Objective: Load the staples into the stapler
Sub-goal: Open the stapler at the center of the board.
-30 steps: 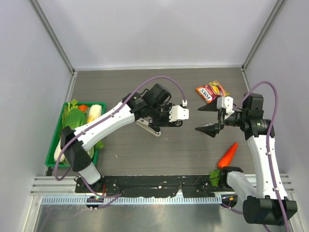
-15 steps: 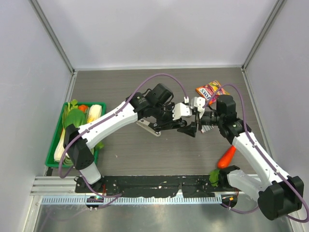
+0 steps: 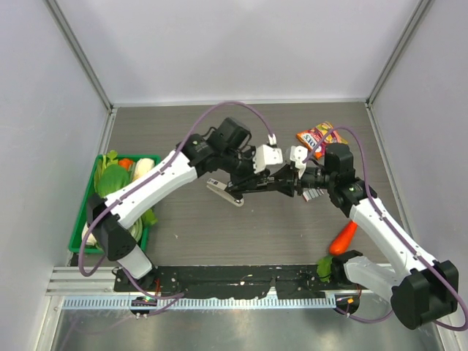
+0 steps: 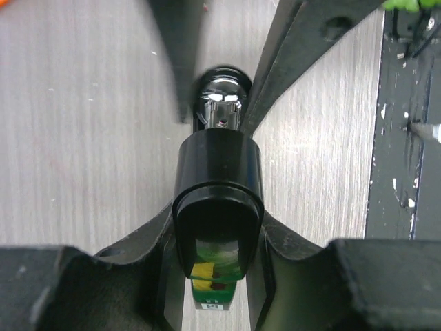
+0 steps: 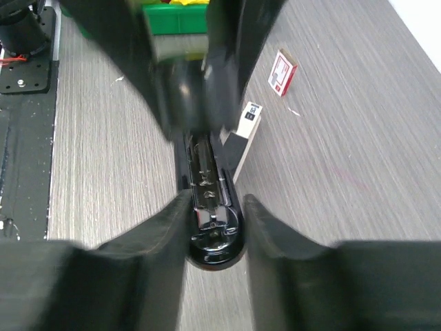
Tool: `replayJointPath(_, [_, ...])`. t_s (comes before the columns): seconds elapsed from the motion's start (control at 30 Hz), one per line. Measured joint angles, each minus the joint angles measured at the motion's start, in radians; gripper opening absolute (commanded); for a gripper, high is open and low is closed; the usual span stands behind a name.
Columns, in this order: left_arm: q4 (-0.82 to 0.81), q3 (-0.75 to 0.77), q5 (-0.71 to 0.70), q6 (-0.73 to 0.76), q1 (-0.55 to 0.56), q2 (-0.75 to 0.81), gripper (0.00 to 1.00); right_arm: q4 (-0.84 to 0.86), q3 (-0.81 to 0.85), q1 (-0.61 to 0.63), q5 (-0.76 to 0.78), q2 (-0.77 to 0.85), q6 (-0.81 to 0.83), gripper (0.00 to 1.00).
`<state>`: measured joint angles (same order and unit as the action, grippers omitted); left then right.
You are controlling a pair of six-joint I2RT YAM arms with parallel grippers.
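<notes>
A black stapler hangs over the middle of the table between both grippers. My left gripper is shut on its rear end, with the black body wedged between the fingers. My right gripper faces it and has closed on the front end, one finger pressed against each side of the head and its chrome magazine. In the top view the left gripper and right gripper nearly meet. The staples, a small white box with a red label, lie on the table beyond the stapler and are hidden in the top view.
A second stapler, silver and black, lies on the table under the left arm. A snack packet sits behind the right arm and a carrot in front of it. A green tray of vegetables stands at the left edge.
The right arm swung left from the right side to the held stapler, and its wide-open jaws closed on the front end. The left gripper kept hold and shifted slightly.
</notes>
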<state>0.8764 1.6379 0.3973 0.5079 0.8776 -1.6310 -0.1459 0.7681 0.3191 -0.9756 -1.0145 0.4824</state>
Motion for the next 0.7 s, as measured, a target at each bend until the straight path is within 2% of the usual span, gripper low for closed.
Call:
replayJointPath(0.1, [-0.003, 0.043, 0.053, -0.037, -0.059, 0.027, 0.0, 0.006, -0.005, 0.0, 0.016, -0.005, 0.011, 0.23])
replayJointPath(0.2, [-0.031, 0.06, 0.143, -0.101, -0.142, 0.094, 0.0, 0.058, -0.007, -0.002, 0.013, -0.014, -0.022, 0.21])
replayJointPath(0.37, [-0.108, 0.071, 0.245, -0.258, -0.276, 0.191, 0.0, 0.212, -0.039, 0.009, 0.002, -0.047, -0.166, 0.19])
replayJointPath(0.53, [-0.239, 0.083, 0.294, -0.443, -0.318, 0.207, 0.0, 0.292, -0.053, 0.096, 0.055, -0.111, -0.262, 0.13])
replayJointPath(0.63, [-0.282, 0.082, 0.303, -0.517, -0.331, 0.207, 0.0, 0.315, -0.051, 0.13, 0.064, -0.145, -0.303, 0.15])
replayJointPath(0.7, [-0.319, 0.08, 0.319, -0.581, -0.357, 0.207, 0.0, 0.356, -0.05, 0.149, 0.071, -0.165, -0.329, 0.21])
